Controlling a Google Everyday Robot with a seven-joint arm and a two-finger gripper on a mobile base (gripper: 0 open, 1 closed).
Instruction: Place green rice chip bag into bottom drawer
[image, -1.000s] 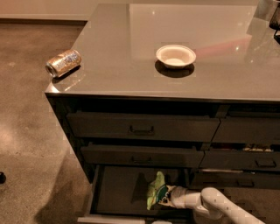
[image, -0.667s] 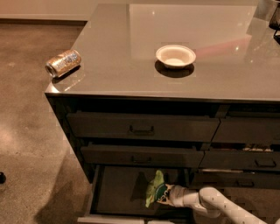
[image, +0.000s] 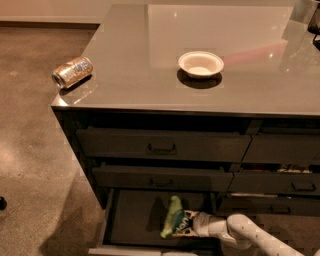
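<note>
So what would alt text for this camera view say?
A robot arm reaches into the open bottom drawer, its gripper against a green chip bag. On the grey counter above sit a white bowl and a can on its side.

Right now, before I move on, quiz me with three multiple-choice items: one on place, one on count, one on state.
1. Where is the green rice chip bag? A floor; B top drawer; C open bottom drawer.
2. How many white bowls are on the countertop? A one; B none; C three.
3. The can is: A upright; B lying on its side; C on the floor.

C: the bag sits in the drawer, at the end effector.
A: a single bowl shows.
B: the can lies sideways near the countertop's left corner.
</note>
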